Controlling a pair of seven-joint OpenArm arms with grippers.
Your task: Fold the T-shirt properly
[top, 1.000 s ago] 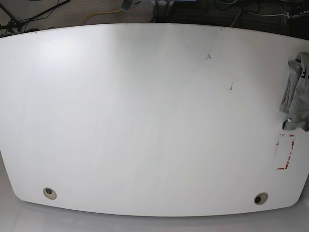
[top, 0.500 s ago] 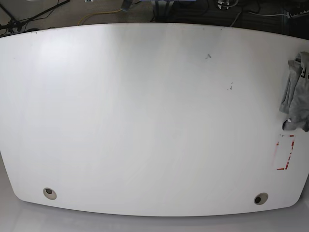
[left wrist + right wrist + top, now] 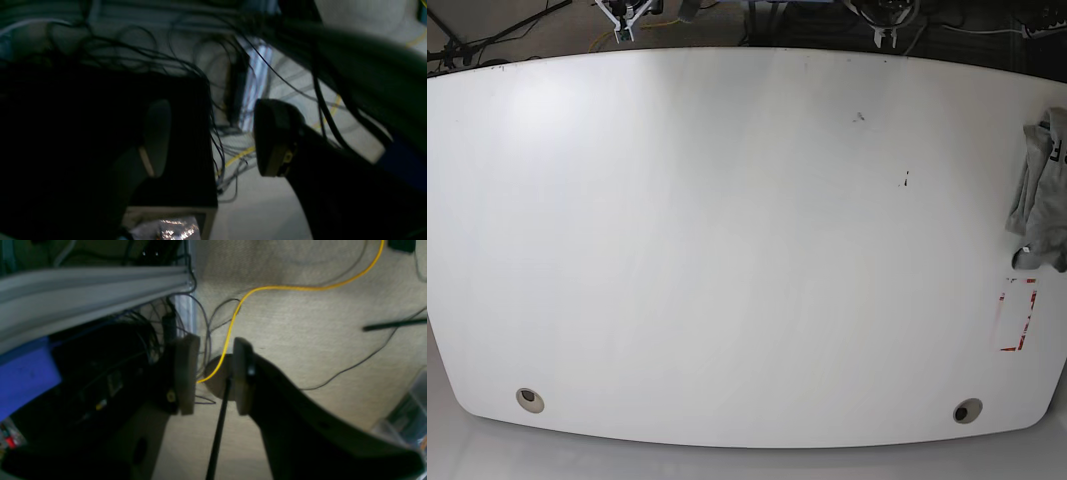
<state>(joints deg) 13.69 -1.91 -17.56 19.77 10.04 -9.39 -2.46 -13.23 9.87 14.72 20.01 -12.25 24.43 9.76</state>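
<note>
The T-shirt [image 3: 1041,190] lies crumpled in a grey heap at the right edge of the white table [image 3: 727,250], with a bit of black lettering showing. Both grippers hang beyond the table's far edge, far from the shirt. My right gripper [image 3: 627,22] peeks in at the top left, my left gripper [image 3: 883,30] at the top right. In the left wrist view the left gripper [image 3: 213,138] stands half open over the floor, empty. The right gripper [image 3: 213,373] shows a narrower gap with floor and a yellow cable [image 3: 267,288] behind it.
A red-marked rectangle [image 3: 1017,315] sits on the table below the shirt. Two round cable holes [image 3: 529,400] [image 3: 968,411] lie near the front edge. Behind the table are floor cables, a metal frame rail [image 3: 93,283] and a dark box [image 3: 186,140].
Both grippers' tips have come into the base view at the table's far edge, where a second ago nothing of them showed. The shirt has not moved.
</note>
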